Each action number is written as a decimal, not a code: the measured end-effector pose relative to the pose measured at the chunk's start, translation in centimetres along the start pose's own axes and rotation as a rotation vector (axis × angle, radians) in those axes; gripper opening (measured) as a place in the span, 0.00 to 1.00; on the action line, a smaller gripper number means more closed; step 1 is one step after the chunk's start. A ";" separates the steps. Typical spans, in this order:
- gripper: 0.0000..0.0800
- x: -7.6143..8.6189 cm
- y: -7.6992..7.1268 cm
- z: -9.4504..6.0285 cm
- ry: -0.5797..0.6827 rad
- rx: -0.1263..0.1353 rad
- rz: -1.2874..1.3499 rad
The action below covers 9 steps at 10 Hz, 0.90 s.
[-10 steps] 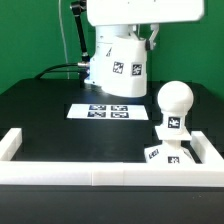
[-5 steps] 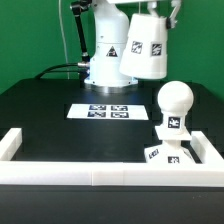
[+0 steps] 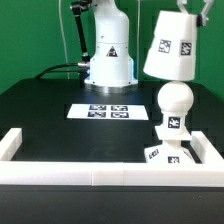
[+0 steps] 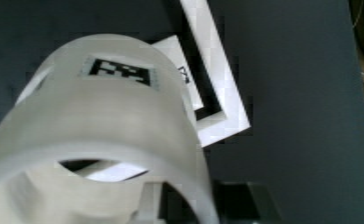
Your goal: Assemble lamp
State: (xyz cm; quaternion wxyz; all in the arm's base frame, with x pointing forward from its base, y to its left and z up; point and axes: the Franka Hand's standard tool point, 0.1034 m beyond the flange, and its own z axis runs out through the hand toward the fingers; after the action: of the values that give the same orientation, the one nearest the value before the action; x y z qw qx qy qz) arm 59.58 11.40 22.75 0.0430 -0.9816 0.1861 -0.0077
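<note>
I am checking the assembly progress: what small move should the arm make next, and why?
Probably lower the white cone-shaped shade straight down, after levelling it. It hangs tilted in the air, roughly above the white ball-shaped bulb, which already stands on the flat square base.

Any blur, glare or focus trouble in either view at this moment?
Exterior view: evenly lit, the white ball-shaped bulb is crisp, and the white truncated-cone shade held above it looks only slightly soft. Wrist view: the shade fills the left half of the frame, close and blurred, its tag smeared; the jaws are hard to make out.
</note>
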 end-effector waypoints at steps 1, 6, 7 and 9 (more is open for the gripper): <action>0.06 0.2 0.0 0.6 0.001 -0.005 -0.002; 0.06 0.1 0.1 1.4 0.004 -0.008 -0.010; 0.06 0.3 0.3 2.2 0.025 -0.003 -0.045; 0.06 1.0 0.2 3.4 0.026 -0.012 -0.078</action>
State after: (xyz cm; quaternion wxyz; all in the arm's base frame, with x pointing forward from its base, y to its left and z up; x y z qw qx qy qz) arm 60.56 11.16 19.36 0.0345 -0.9882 0.1480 -0.0209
